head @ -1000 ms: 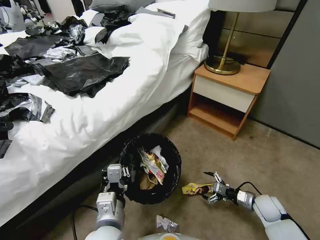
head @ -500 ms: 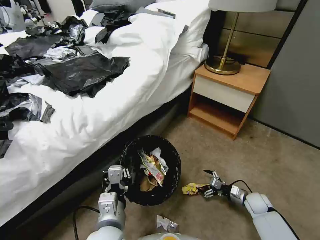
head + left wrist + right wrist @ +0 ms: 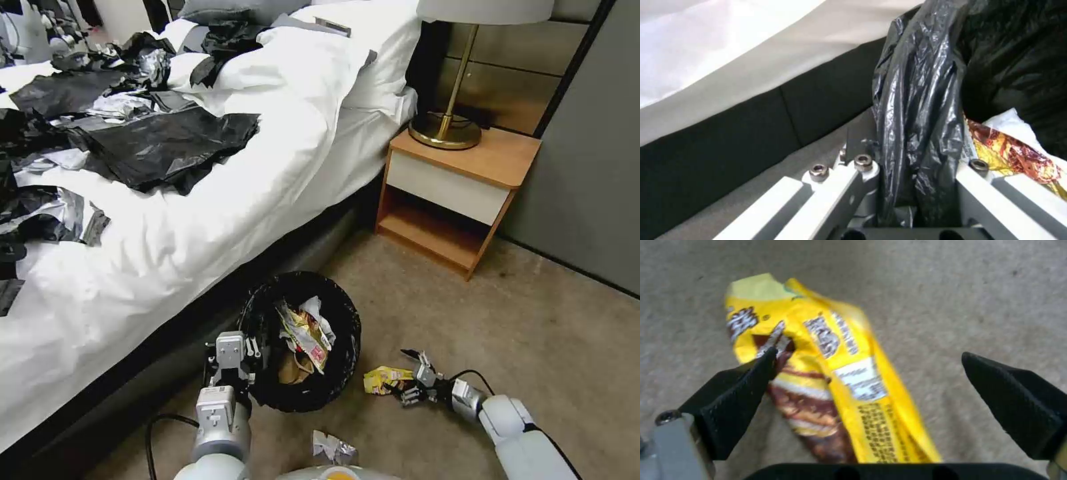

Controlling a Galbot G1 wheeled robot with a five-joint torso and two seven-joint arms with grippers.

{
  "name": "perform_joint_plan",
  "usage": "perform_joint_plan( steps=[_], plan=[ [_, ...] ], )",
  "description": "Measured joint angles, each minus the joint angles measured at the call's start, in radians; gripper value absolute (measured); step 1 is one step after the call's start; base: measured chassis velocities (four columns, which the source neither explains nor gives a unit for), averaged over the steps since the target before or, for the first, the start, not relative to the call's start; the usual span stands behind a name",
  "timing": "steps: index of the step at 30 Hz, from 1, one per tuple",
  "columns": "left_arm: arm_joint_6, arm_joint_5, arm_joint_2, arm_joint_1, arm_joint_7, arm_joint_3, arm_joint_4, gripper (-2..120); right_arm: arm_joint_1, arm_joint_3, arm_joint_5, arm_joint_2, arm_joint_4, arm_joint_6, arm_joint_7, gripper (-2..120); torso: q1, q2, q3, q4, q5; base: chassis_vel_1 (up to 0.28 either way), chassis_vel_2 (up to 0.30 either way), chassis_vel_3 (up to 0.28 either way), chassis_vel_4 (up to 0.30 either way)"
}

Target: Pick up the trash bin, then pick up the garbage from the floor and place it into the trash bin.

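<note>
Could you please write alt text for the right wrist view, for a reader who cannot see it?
The right claw is open around a crumpled yellow snack wrapper lying on beige carpet, one black finger on each side of it.

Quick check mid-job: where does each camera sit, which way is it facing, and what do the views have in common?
Head: on the head, looking down at carpet beside the bed; both arms show, left gripper on the bin, right gripper at the yellow wrapper.
Left wrist: on the left arm, facing the bin's liner; fingers clamp it.
Right wrist: on the right arm, facing the carpet; open fingers straddle the wrapper.
Shared: head and left wrist share the bin, head and right wrist the wrapper.
</note>
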Motion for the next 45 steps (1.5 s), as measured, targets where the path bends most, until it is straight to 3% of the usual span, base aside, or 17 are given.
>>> perform_joint_plan(
  steps=[9, 15, 21, 27, 37, 42, 45],
  plan=[
    [-0.002, 0.001, 0.000, -0.001, 0.000, 0.003, -0.003, 1, -0.031, 0.016, -0.012, 0.015, -0.003, 0.002, -0.004, 97, 0.000, 0.000, 0.000, -0.0001, -0.0001, 0.000, 0.000, 0.000, 0.000],
    [-0.005, 0.001, 0.002, 0.004, 0.000, 0.003, -0.006, 1, -0.040, 0.032, -0.008, 0.017, -0.026, 0.018, -0.009, 73, 0.000, 0.000, 0.000, -0.0001, 0.0000, 0.000, 0.000, 0.000, 0.000],
    [-0.005, 0.002, 0.002, 0.003, -0.001, 0.006, -0.007, 1, -0.042, 0.040, 0.003, 0.013, -0.024, 0.019, -0.005, 59, 0.000, 0.000, 0.000, 0.0008, 0.0009, 0.000, 0.000, 0.000, 0.000],
    [-0.006, 0.005, 0.002, 0.003, -0.001, 0.010, -0.007, 1, -0.045, 0.043, 0.005, 0.008, -0.016, 0.017, 0.007, 44, 0.000, 0.000, 0.000, 0.0002, 0.0004, 0.000, 0.000, 0.000, 0.000],
    [-0.007, 0.002, 0.008, -0.002, -0.001, 0.011, -0.006, 1, -0.092, 0.034, 0.040, -0.008, 0.092, 0.012, 0.014, 6, 0.000, 0.000, 0.000, -0.0001, -0.0001, 0.000, 0.000, 0.000, 0.000],
    [-0.007, -0.001, 0.011, -0.007, 0.000, 0.012, -0.006, 1, -0.115, 0.027, 0.092, -0.014, 0.143, 0.009, 0.010, 0, 0.000, 0.000, 0.000, -0.0001, 0.0000, 0.000, 0.000, 0.000, 0.000],
    [-0.006, -0.008, 0.015, -0.011, 0.000, 0.008, -0.006, 1, -0.145, 0.015, 0.191, -0.019, 0.235, 0.009, 0.016, 0, 0.000, 0.000, 0.000, 0.0000, 0.0000, 0.000, 0.000, 0.000, 0.000]
  ],
)
